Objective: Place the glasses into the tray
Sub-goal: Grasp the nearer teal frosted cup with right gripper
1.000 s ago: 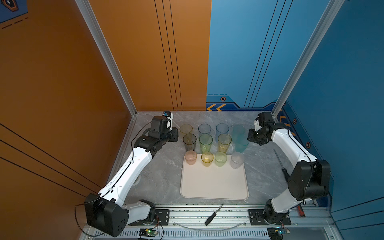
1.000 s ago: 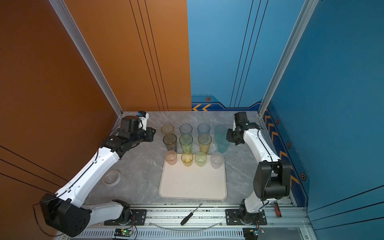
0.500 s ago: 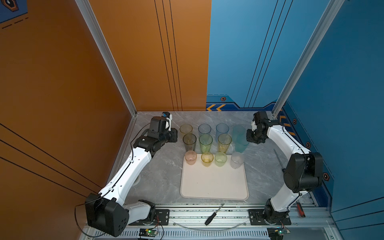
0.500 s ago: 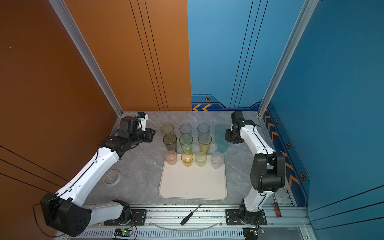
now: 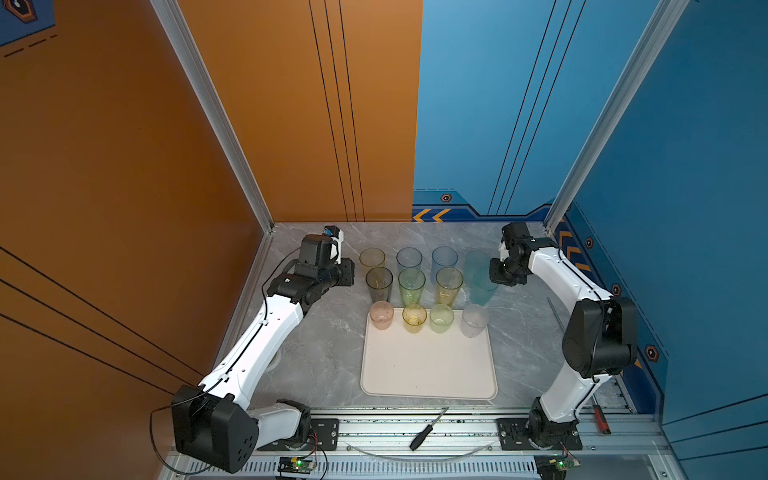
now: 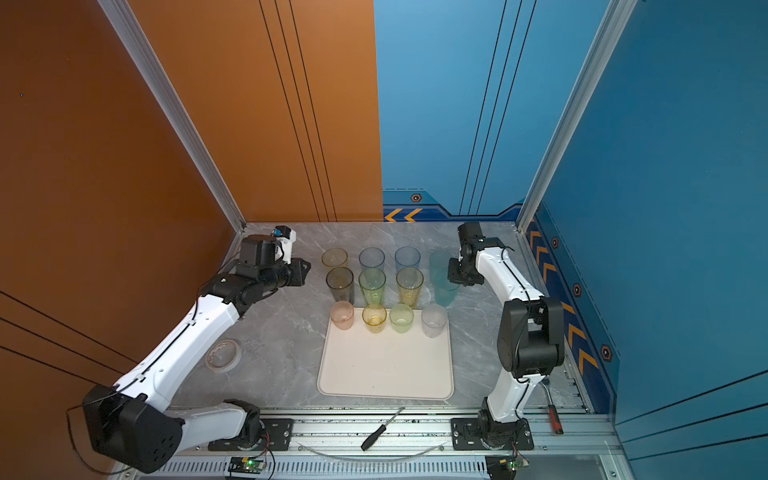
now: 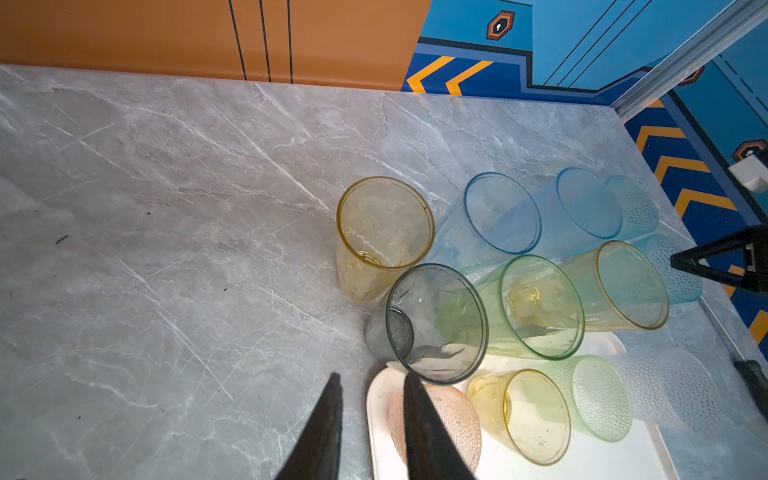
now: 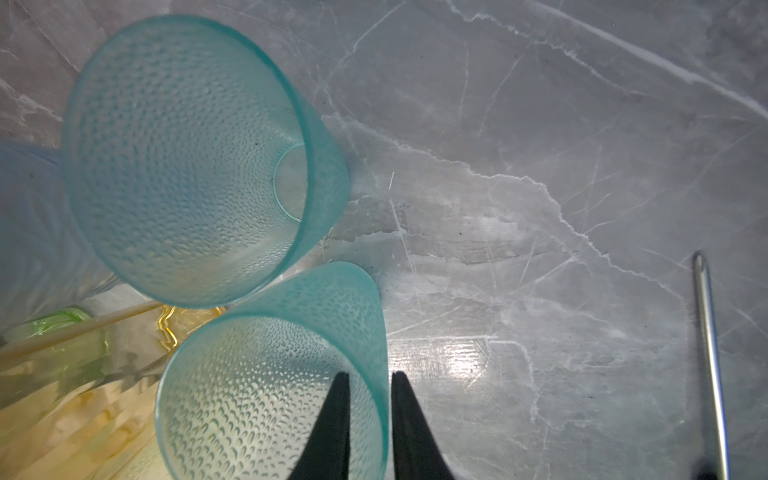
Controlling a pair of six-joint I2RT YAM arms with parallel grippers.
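Note:
The cream tray lies front centre; short pink, yellow, green and clear glasses stand along its far edge. Behind it on the marble stand tall glasses: smoke grey, green, yellow, then a yellow and two blue ones. At the right stand two teal glasses. My right gripper is closing on the nearer teal glass, one finger inside the rim and one outside. My left gripper hovers open and empty left of the smoke glass.
A black screwdriver lies on the front rail and a red-handled tool at the right rail. A thin metal rod lies on the marble right of the teal glasses. A tape roll sits under the left arm.
My right gripper has moved in and down onto the nearer teal glass's rim, its jaws narrowing around the wall. The left arm has barely shifted.

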